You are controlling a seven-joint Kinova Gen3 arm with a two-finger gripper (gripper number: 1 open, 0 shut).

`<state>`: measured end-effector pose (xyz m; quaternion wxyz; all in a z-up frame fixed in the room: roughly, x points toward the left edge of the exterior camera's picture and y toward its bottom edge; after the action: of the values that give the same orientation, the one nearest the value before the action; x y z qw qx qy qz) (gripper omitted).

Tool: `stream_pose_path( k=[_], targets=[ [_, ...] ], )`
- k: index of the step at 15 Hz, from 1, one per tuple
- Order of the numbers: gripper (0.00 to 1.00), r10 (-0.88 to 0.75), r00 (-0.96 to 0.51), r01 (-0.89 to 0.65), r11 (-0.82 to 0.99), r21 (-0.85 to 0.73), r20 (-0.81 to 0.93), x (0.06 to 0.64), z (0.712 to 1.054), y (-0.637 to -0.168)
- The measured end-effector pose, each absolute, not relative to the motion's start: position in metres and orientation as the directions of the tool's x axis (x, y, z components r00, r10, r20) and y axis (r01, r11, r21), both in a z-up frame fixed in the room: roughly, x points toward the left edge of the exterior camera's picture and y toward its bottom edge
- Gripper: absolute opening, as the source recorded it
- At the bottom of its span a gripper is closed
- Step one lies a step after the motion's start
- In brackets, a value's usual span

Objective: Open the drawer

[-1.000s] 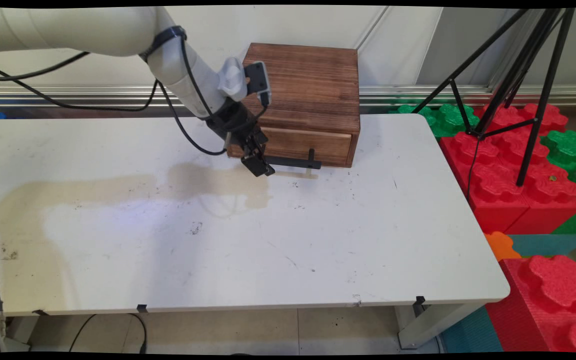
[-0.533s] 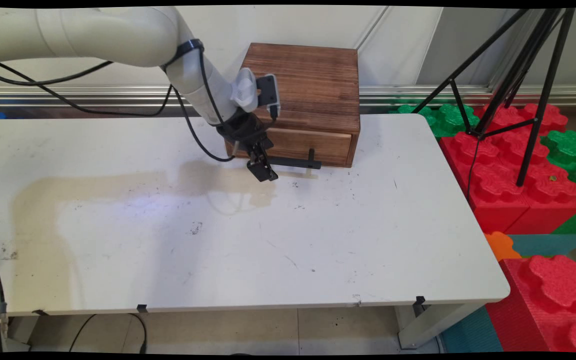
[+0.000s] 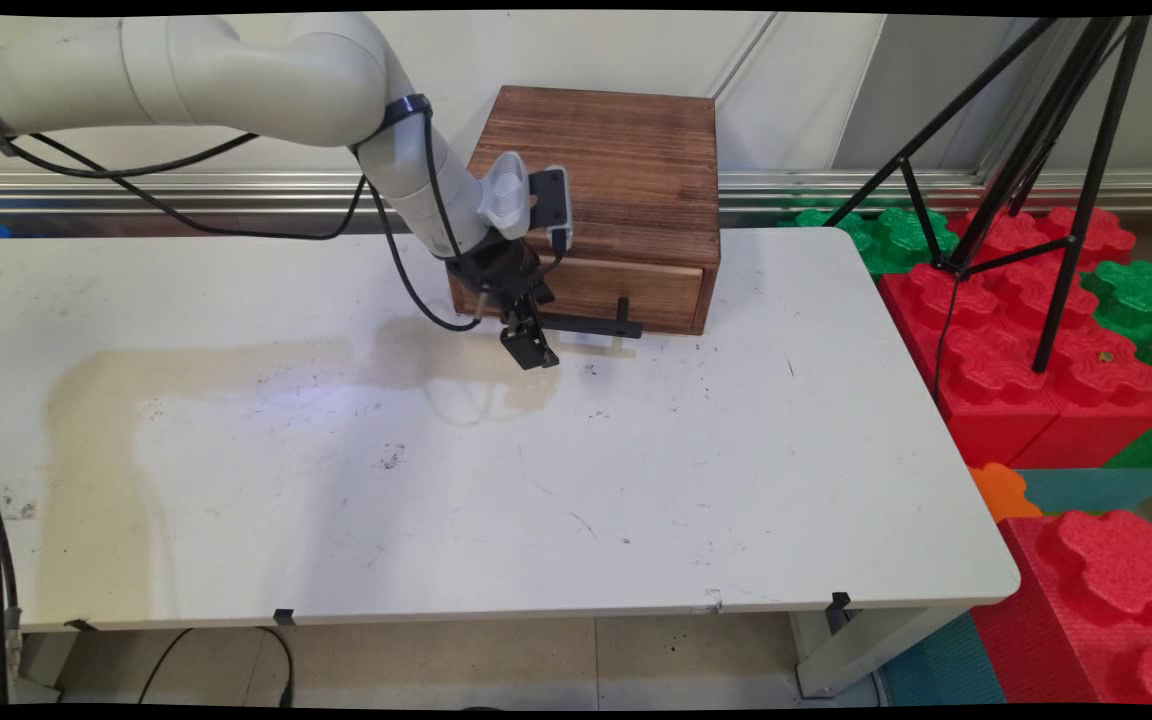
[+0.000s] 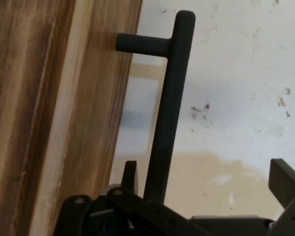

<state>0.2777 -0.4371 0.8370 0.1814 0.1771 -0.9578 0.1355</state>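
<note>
A dark wooden box (image 3: pixel 606 170) with a drawer (image 3: pixel 616 290) in its front stands at the back of the white table (image 3: pixel 636 480). The drawer carries a black bar handle (image 3: pixel 591 324) on short posts. My gripper (image 3: pixel 528 345) is at the handle's left end, low over the table. In the hand view the handle (image 4: pixel 167 108) runs up between the two fingers of the gripper (image 4: pixel 206 174), close to the left finger (image 4: pixel 130 173) and well apart from the right finger (image 4: pixel 285 179). The gripper is open. The drawer front (image 4: pixel 96 98) fills the left side.
A black tripod (image 3: pixel 1016 150) stands on red and green foam blocks (image 3: pixel 1036 340) to the right of the table. Black cables (image 3: pixel 236 215) hang from the arm over the table's back left. The arm's tan shadow (image 3: pixel 236 365) lies across the table.
The arm has swung to the right, carrying the gripper a little right and down along the drawer handle's left end. The drawer and box have not moved.
</note>
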Motion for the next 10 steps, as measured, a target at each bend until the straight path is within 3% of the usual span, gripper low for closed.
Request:
stream_pose_path(
  k=[10],
  targets=[
    [1.0, -0.237, -0.905, -0.32, 0.926, -0.199, 0.353, 0.27, 0.825, -0.441]
  ],
)
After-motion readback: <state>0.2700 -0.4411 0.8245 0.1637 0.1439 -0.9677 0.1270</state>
